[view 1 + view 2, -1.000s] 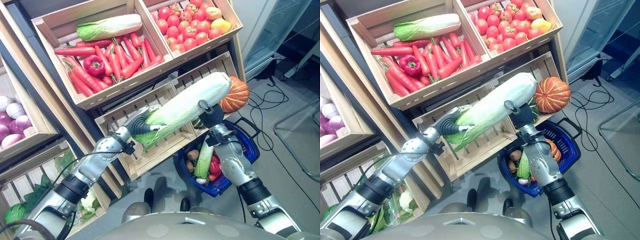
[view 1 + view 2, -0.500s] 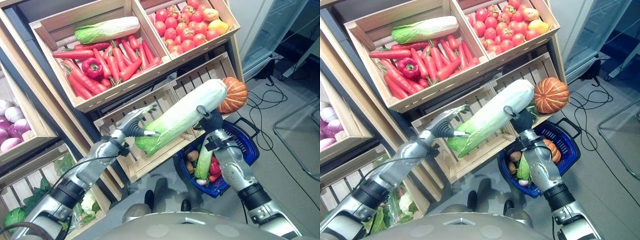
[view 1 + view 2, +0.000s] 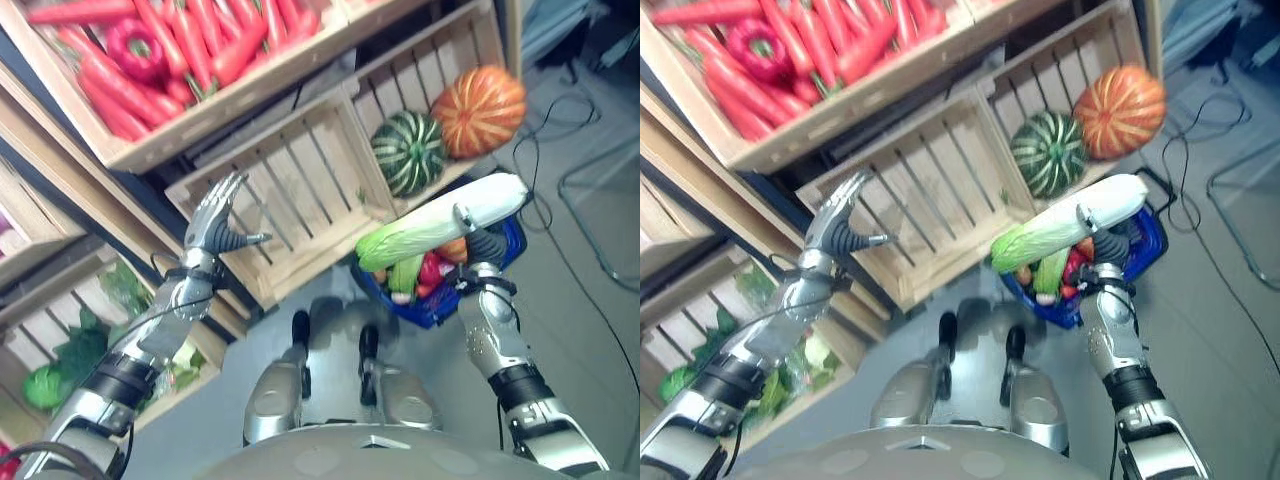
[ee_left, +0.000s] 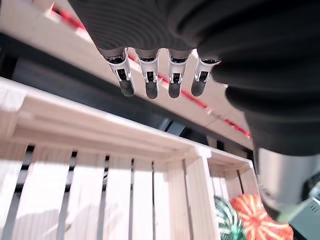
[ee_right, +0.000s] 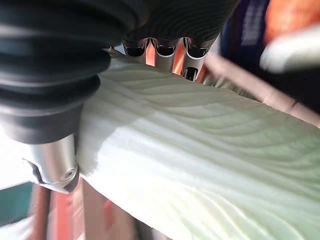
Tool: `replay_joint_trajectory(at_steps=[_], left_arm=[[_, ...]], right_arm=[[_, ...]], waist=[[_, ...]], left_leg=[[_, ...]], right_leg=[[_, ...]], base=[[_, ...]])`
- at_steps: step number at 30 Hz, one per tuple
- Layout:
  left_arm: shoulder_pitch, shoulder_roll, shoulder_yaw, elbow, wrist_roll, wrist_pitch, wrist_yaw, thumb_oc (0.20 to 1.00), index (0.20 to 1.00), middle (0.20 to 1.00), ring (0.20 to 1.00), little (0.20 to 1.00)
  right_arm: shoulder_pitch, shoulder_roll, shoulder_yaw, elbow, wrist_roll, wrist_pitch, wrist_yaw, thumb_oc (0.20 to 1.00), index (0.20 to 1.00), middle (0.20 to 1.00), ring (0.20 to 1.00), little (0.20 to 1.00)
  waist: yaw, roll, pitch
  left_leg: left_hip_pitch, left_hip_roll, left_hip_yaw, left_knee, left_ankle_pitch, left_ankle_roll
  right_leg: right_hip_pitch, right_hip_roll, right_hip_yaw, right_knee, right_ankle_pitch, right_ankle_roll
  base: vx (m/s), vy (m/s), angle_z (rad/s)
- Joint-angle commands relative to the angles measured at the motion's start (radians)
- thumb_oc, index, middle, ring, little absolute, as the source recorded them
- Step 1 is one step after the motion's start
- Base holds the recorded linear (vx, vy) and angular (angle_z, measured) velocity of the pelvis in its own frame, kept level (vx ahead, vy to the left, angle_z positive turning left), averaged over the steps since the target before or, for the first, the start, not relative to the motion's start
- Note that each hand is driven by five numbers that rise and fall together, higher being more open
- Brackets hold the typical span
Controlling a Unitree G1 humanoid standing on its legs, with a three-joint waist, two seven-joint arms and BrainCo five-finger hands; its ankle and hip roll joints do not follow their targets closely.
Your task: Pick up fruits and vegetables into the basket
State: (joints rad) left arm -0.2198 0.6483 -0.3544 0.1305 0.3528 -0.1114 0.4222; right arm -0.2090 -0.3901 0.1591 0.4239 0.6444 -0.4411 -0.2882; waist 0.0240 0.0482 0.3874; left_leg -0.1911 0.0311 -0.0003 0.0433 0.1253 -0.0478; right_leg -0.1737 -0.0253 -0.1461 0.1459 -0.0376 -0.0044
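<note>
A long napa cabbage (image 3: 440,220), white at one end and leafy green at the other, hangs level just above the blue basket (image 3: 432,308). My right hand (image 3: 480,248) is shut on its white end; in the right wrist view the cabbage (image 5: 200,165) lies against the palm with the fingers (image 5: 190,55) curled over it. The basket stands on the floor and holds several vegetables, among them something red and something green. My left hand (image 3: 220,215) is open with straight fingers (image 4: 150,80), held apart from the cabbage in front of an empty slatted crate (image 3: 290,190).
An orange pumpkin (image 3: 478,110) and a green striped squash (image 3: 408,152) sit in the crate right of the empty one. Above, a crate holds carrots (image 3: 200,50) and a red pepper (image 3: 135,48). Leafy greens (image 3: 60,360) fill the low shelf at left.
My left hand has let go of the cabbage and drawn back to the left. The right hand alone has lowered the cabbage over the basket. The camera has tilted downward.
</note>
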Motion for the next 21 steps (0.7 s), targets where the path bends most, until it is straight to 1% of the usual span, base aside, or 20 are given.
replay_joint_trajectory(at_steps=[1, 3, 7, 9, 11, 13, 15, 17, 21], left_arm=[[-0.045, 0.030, 0.018, -0.012, -0.038, -0.045, 0.080, 1.000, 1.000, 1.000, 1.000, 1.000], [-0.090, 0.030, -0.008, -0.006, -0.073, -0.065, 0.068, 1.000, 1.000, 1.000, 1.000, 1.000], [-0.164, 0.021, -0.060, 0.006, -0.113, -0.092, 0.086, 1.000, 1.000, 1.000, 1.000, 1.000], [-0.205, 0.013, -0.092, 0.003, -0.124, -0.103, 0.106, 1.000, 1.000, 1.000, 1.000, 1.000], [-0.239, 0.001, -0.113, 0.006, -0.142, -0.121, 0.132, 1.000, 1.000, 1.000, 1.000, 1.000], [-0.267, -0.005, -0.126, 0.010, -0.154, -0.139, 0.139, 1.000, 1.000, 1.000, 1.000, 1.000], [-0.283, -0.013, -0.136, 0.006, -0.158, -0.145, 0.145, 1.000, 1.000, 1.000, 1.000, 1.000], [-0.304, -0.022, -0.148, 0.006, -0.165, -0.141, 0.154, 1.000, 1.000, 1.000, 1.000, 1.000], [-0.325, -0.031, -0.156, 0.016, -0.183, -0.147, 0.154, 1.000, 1.000, 1.000, 1.000, 1.000]], right_arm=[[-0.086, -0.051, -0.043, -0.034, -0.034, -0.091, -0.104, 0.200, 0.200, 0.200, 0.200, 0.200], [-0.137, -0.062, -0.043, 0.028, -0.026, -0.103, -0.153, 0.200, 0.200, 0.200, 0.200, 0.200], [-0.244, -0.082, -0.054, 0.130, 0.007, -0.095, -0.207, 0.200, 0.200, 0.200, 0.200, 0.200], [-0.302, -0.105, -0.065, 0.201, 0.060, -0.103, -0.208, 0.200, 0.200, 0.200, 0.200, 0.200], [-0.358, -0.120, -0.077, 0.258, 0.098, -0.104, -0.221, 0.200, 0.200, 0.200, 0.200, 0.200], [-0.405, -0.133, -0.084, 0.299, 0.099, -0.090, -0.247, 0.200, 0.200, 0.200, 0.200, 0.200], [-0.435, -0.142, -0.090, 0.328, 0.120, -0.080, -0.245, 0.200, 0.200, 0.200, 0.200, 0.200], [-0.478, -0.155, -0.087, 0.346, 0.123, -0.050, -0.262, 0.200, 0.200, 0.200, 0.200, 0.200], [-0.528, -0.172, -0.092, 0.388, 0.131, -0.002, -0.268, 0.200, 0.200, 0.200, 0.200, 0.200]], waist=[[-0.004, -0.046, 0.052], [0.001, -0.044, 0.077], [0.006, -0.038, 0.127], [0.010, -0.031, 0.133], [0.019, -0.024, 0.133], [0.028, -0.018, 0.133], [0.033, -0.014, 0.133], [0.038, -0.008, 0.133], [0.044, -0.001, 0.133]], left_leg=[[-0.119, -0.041, 0.034, 0.309, -0.207, -0.002], [-0.175, -0.037, 0.033, 0.372, -0.226, -0.007], [-0.257, -0.038, 0.042, 0.463, -0.256, -0.006], [-0.328, -0.037, 0.048, 0.522, -0.278, -0.007], [-0.387, -0.047, 0.051, 0.569, -0.297, -0.002], [-0.438, -0.054, 0.055, 0.609, -0.312, 0.006], [-0.482, -0.061, 0.056, 0.646, -0.324, 0.006], [-0.532, -0.067, 0.058, 0.679, -0.339, 0.014], [-0.591, -0.068, 0.058, 0.718, -0.349, 0.021]], right_leg=[[-0.060, -0.045, -0.008, 0.158, -0.057, 0.032], [-0.096, -0.049, -0.009, 0.199, -0.069, 0.027], [-0.173, -0.049, -0.006, 0.289, -0.090, 0.023], [-0.243, -0.057, -0.008, 0.350, -0.103, 0.021], [-0.310, -0.064, -0.015, 0.411, -0.118, 0.019], [-0.374, -0.076, -0.019, 0.471, -0.129, 0.020], [-0.419, -0.084, -0.017, 0.510, -0.134, 0.022], [-0.484, -0.090, -0.020, 0.569, -0.149, 0.023], [-0.559, -0.096, -0.022, 0.627, -0.158, 0.023]], base=[[-0.10, -0.037, 0.06], [-0.09, -0.035, 0.10], [-0.07, -0.018, 0.04], [-0.06, -0.012, 0.01], [-0.03, -0.007, 0.05], [-0.01, -0.003, 0.02], [-0.01, -0.010, 0.06], [0.00, -0.004, 0.02], [0.01, -0.004, 0.03]])
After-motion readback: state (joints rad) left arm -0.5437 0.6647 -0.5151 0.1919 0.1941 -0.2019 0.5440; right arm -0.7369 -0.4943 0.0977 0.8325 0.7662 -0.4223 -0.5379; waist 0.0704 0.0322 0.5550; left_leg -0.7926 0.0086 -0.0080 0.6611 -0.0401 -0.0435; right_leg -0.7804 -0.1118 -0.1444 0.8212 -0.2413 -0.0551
